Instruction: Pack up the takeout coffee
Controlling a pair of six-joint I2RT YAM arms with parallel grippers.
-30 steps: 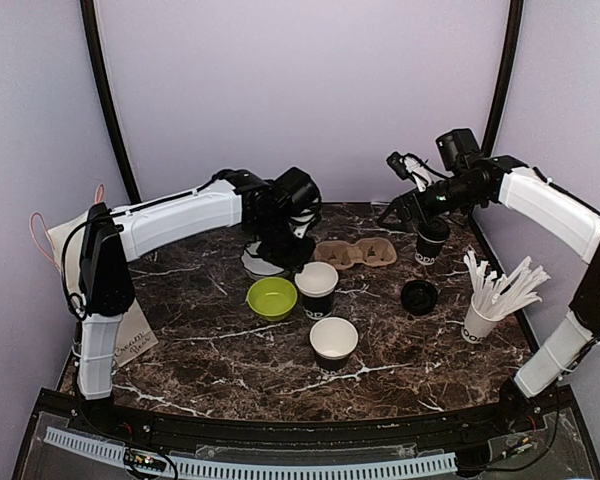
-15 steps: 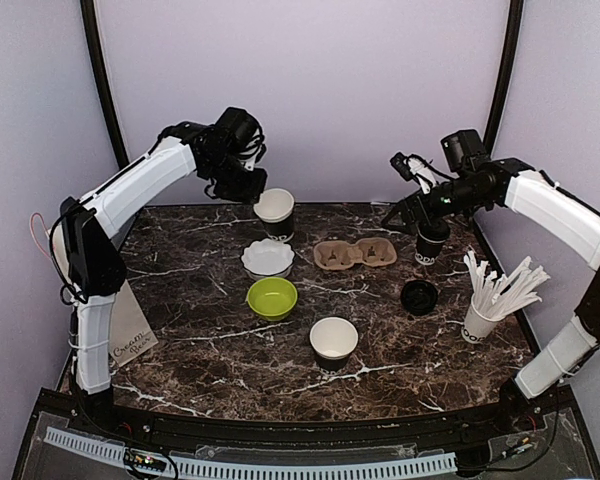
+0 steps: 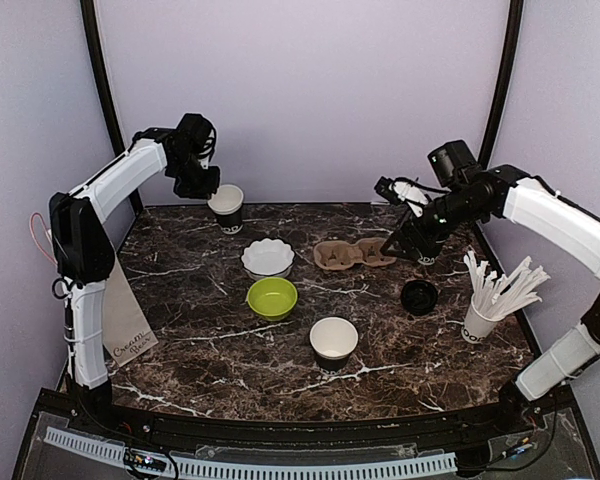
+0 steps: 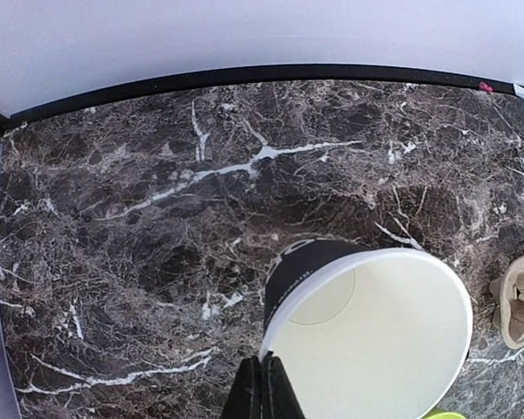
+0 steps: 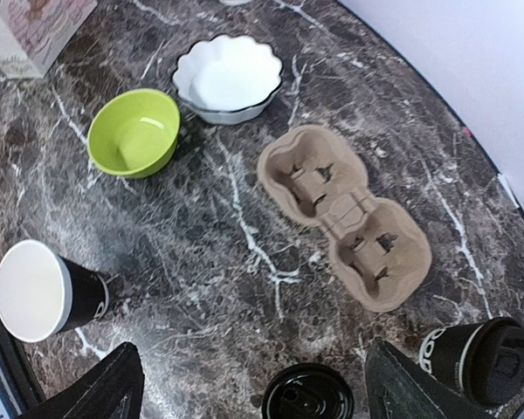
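Hovering wide and empty near the carrier, the right gripper has the takeout coffee just off the carrier's right end (outside its fingers); a skewed approach could topple it, while the left gripper pinches a lidless cup by its rim

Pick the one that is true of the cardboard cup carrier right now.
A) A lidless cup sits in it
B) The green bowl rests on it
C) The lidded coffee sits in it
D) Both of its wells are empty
D: in the right wrist view both wells of the cardboard carrier hold nothing, and the lidded coffee stands on the table apart from it.
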